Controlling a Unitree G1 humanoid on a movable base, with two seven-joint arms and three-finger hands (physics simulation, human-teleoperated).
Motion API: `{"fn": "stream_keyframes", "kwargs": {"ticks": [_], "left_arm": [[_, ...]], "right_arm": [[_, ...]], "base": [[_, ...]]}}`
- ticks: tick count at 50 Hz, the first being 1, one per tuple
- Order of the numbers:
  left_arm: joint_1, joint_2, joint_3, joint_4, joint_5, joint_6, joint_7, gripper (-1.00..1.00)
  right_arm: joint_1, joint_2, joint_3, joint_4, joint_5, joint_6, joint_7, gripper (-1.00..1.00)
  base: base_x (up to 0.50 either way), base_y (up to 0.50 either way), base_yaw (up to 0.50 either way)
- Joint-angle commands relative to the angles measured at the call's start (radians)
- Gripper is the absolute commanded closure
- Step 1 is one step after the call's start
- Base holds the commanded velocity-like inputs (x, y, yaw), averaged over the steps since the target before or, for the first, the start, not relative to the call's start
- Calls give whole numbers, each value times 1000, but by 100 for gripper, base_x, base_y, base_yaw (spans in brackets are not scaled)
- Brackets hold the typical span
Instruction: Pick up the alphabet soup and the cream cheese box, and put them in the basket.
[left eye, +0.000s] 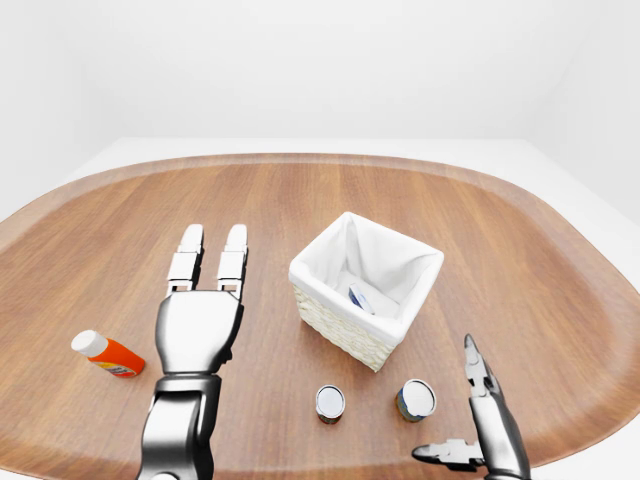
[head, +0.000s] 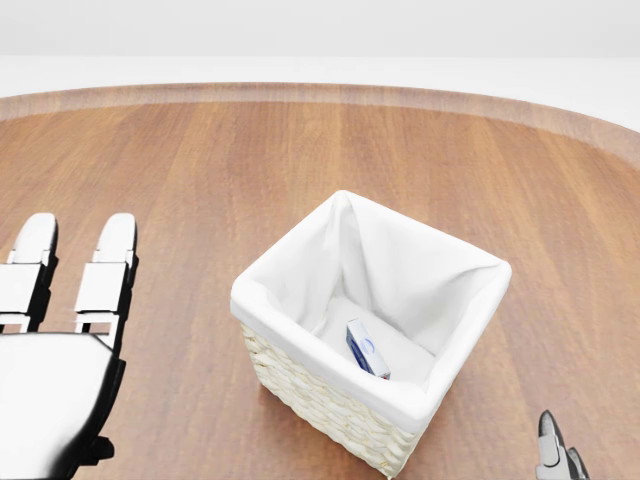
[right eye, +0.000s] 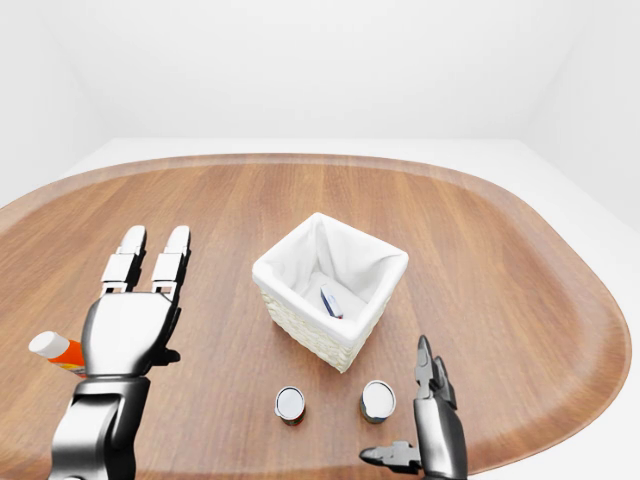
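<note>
- My left hand (left eye: 198, 325) hovers palm-down, two fingers (left eye: 232, 258) held straight toward the top of the left-eye view, grasping nothing.
- Left forearm (left eye: 180, 430) rises from the bottom edge.
- My right hand (right eye: 432, 425) sits low, fingers spread, thumb (right eye: 388, 456) jutting left; apparently empty, though partly cropped.

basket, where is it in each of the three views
Left-eye view: basket, right of centre, above the two cans.
Right-eye view: basket, near centre, above the same cans.
Head view: basket, lower middle, large; cans not in view.
Shared landmark: the small blue-and-white box lying inside it.
</note>
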Motion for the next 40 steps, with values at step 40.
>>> {"fn": "stream_keyframes", "kwargs": {"ticks": [40], "left_arm": [[2, -3, -3, -13, 2, -1, -8, -100]], "right_arm": [[-103, -216, 248, 299, -38, 0, -321, -100]], "base": [[0, 0, 0]]}}
